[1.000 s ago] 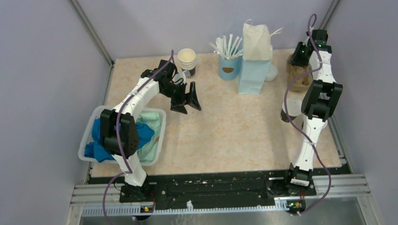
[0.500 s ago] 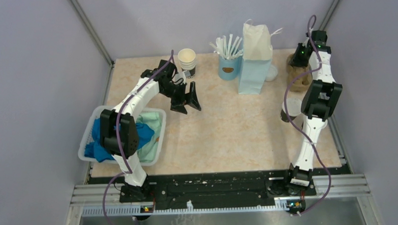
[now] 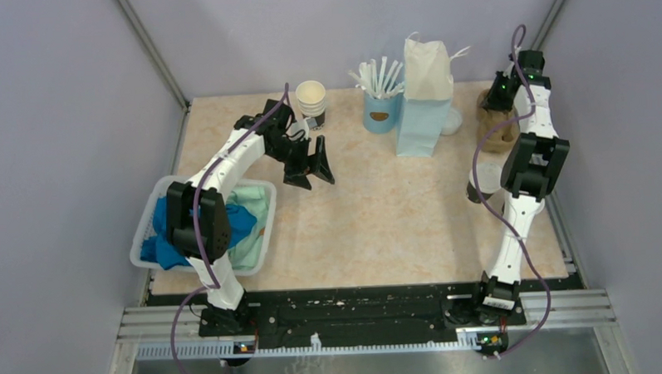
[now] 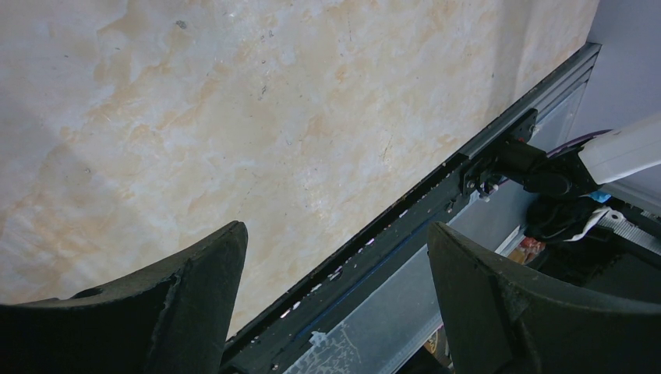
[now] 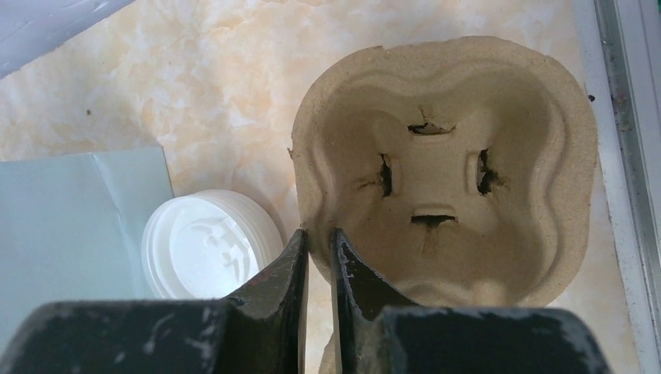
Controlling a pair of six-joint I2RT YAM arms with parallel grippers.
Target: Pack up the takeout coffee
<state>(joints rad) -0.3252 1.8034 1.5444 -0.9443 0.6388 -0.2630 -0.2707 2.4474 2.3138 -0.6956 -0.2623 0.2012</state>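
A stack of round white lids shows from above, standing between the light blue paper bag (image 5: 78,218) and a brown pulp cup carrier (image 5: 444,156). In the top view it is a white spot (image 3: 452,120) by the bag's right side. My right gripper (image 5: 319,238) is shut on the carrier's left rim, one finger inside and one outside. My left gripper (image 3: 310,167) hangs open above the table's middle left with nothing in it; between its tips (image 4: 337,227) only tabletop and the near rail show.
A light blue cup of white sticks (image 3: 381,102) stands left of the tall bag (image 3: 426,96). Stacked lidless paper cups (image 3: 311,100) stand at the back, near my left arm. A white basket (image 3: 143,243) of cloths sits at the left edge. A metal rail (image 5: 623,156) runs right of the carrier.
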